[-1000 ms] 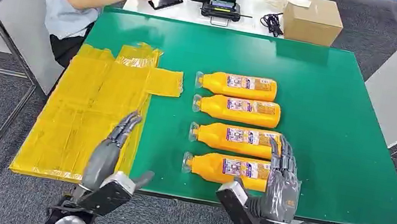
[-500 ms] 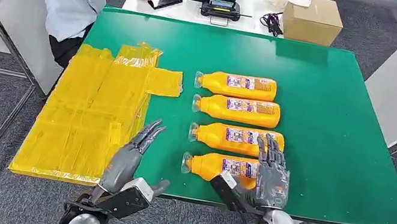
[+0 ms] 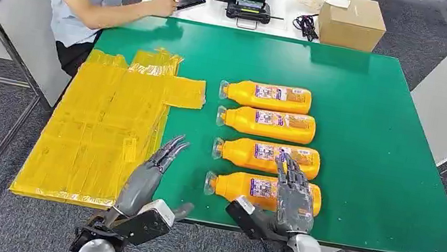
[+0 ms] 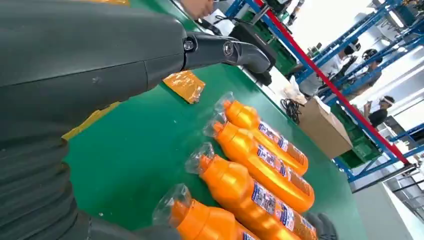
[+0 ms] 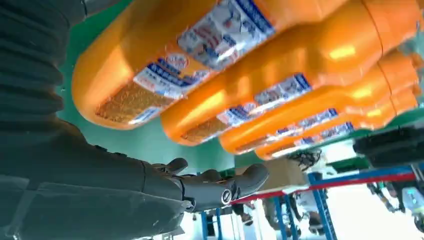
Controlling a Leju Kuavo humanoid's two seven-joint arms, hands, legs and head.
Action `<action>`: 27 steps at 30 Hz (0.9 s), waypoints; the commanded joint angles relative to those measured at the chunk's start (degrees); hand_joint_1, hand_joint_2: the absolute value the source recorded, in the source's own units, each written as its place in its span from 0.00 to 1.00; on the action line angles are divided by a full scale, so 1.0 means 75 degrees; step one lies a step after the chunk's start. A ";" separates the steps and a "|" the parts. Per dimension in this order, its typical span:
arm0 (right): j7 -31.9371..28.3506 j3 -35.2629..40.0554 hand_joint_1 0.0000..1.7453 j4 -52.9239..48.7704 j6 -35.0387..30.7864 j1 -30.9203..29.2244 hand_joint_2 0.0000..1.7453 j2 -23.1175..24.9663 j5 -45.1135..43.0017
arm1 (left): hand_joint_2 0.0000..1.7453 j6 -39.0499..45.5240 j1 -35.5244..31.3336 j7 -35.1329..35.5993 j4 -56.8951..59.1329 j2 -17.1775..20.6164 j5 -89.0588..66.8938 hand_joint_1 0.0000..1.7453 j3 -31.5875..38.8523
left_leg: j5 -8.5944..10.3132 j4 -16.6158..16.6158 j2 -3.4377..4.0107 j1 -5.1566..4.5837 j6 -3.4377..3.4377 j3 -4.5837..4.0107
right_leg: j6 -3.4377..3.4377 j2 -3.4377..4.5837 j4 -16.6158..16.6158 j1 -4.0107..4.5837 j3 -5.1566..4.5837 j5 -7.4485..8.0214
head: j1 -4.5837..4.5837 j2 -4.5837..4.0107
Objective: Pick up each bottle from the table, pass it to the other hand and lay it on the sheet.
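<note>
The nearest bottle [image 3: 262,191], lying at the table's [image 3: 381,152] front edge under the spread, empty right hand [image 3: 293,196], was judged rigid, glossy, probably slippery, best grasped mid-body.

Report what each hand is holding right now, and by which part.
Nothing is held. The right hand hovers open over the nearest orange bottle's base end; the left hand is open above the green table.

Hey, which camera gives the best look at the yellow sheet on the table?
The head view: the whole yellow sheet lies spread on the green table's left side. The left wrist view catches just a corner and an edge past the left hand. The right wrist view looks at the bottles instead.
</note>
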 commanded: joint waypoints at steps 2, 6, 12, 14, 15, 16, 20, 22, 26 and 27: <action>0.0729 0.0463 0.00 0.0874 0.0256 -0.0286 1.00 -0.0410 0.0510 | 1.00 -0.0169 -0.0113 0.0083 0.0467 -0.0021 0.0105 0.00 -0.0379 | -0.0005 -0.0006 0.0003 0.0005 -0.0007 0.0020 | -0.0010 0.0000 -0.0010 0.0006 0.0022 -0.0003 | 0.0000 0.0000; 0.0941 0.0386 0.00 0.0735 0.0370 -0.0189 1.00 -0.0417 0.0712 | 1.00 -0.0221 -0.0017 0.0127 0.0413 -0.0028 0.0131 0.00 -0.0344 | -0.0006 -0.0006 0.0001 0.0002 -0.0008 0.0021 | -0.0011 -0.0002 -0.0008 0.0003 0.0023 -0.0006 | 0.0000 0.0000; 0.1264 0.0229 0.00 0.0783 0.0576 -0.0234 1.00 -0.0424 0.0997 | 1.00 -0.0207 0.0068 0.0134 0.0239 -0.0037 0.0131 0.00 -0.0245 | -0.0013 -0.0005 0.0007 0.0006 -0.0012 0.0030 | -0.0015 0.0003 -0.0009 0.0007 0.0033 -0.0009 | 0.0000 0.0000; 0.1307 0.0211 0.00 0.0739 0.0607 -0.0216 1.00 -0.0413 0.1071 | 1.00 -0.0220 0.0106 0.0152 0.0191 -0.0038 0.0123 0.00 -0.0216 | -0.0014 -0.0004 0.0006 0.0005 -0.0012 0.0032 | -0.0016 0.0001 -0.0007 0.0006 0.0033 -0.0011 | 0.0000 0.0000; 0.1307 0.0211 0.00 0.0739 0.0607 -0.0216 1.00 -0.0413 0.1071 | 1.00 -0.0220 0.0106 0.0152 0.0191 -0.0038 0.0123 0.00 -0.0216 | -0.0018 -0.0003 0.0009 0.0007 -0.0015 0.0038 | -0.0020 0.0004 -0.0007 0.0009 0.0039 -0.0014 | 0.0000 0.0000; 0.1341 0.0208 0.00 0.0713 0.0616 -0.0203 1.00 -0.0413 0.1109 | 1.00 -0.0214 0.0124 0.0149 0.0184 -0.0046 0.0123 0.00 -0.0199 | -0.0014 -0.0003 0.0010 0.0006 -0.0012 0.0029 | -0.0016 0.0006 -0.0006 0.0008 0.0030 -0.0010 | 0.0000 0.0000; 0.1466 0.0143 0.00 0.0670 0.0620 -0.0232 1.00 -0.0421 0.1298 | 1.00 -0.0240 0.0148 0.0158 0.0165 -0.0055 0.0110 0.00 -0.0208 | -0.0015 -0.0003 0.0009 0.0006 -0.0013 0.0030 | -0.0016 0.0005 -0.0007 0.0007 0.0032 -0.0011 | 0.0000 0.0000; 0.1465 0.0095 0.00 0.0708 0.0632 -0.0261 1.00 -0.0431 0.1293 | 1.00 -0.0240 0.0142 0.0159 0.0172 -0.0058 0.0109 0.00 -0.0209 | -0.0016 -0.0003 0.0010 0.0004 -0.0013 0.0034 | -0.0017 0.0006 -0.0006 0.0006 0.0035 -0.0012 | 0.0000 0.0000; 0.1488 -0.0009 0.00 0.0900 0.0699 -0.0348 1.00 -0.0479 0.1349 | 1.00 -0.0248 0.0122 0.0158 0.0196 -0.0060 0.0111 0.00 -0.0222 | -0.0018 -0.0001 0.0012 0.0006 -0.0014 0.0034 | -0.0018 0.0008 -0.0005 0.0008 0.0036 -0.0013 | 0.0000 0.0000; 0.1488 -0.0015 0.00 0.0920 0.0704 -0.0358 1.00 -0.0479 0.1349 | 1.00 -0.0253 0.0121 0.0157 0.0196 -0.0060 0.0114 0.00 -0.0224 | -0.0011 -0.0007 0.0008 0.0004 -0.0010 0.0028 | -0.0014 0.0004 -0.0009 0.0005 0.0030 -0.0007 | 0.0000 0.0000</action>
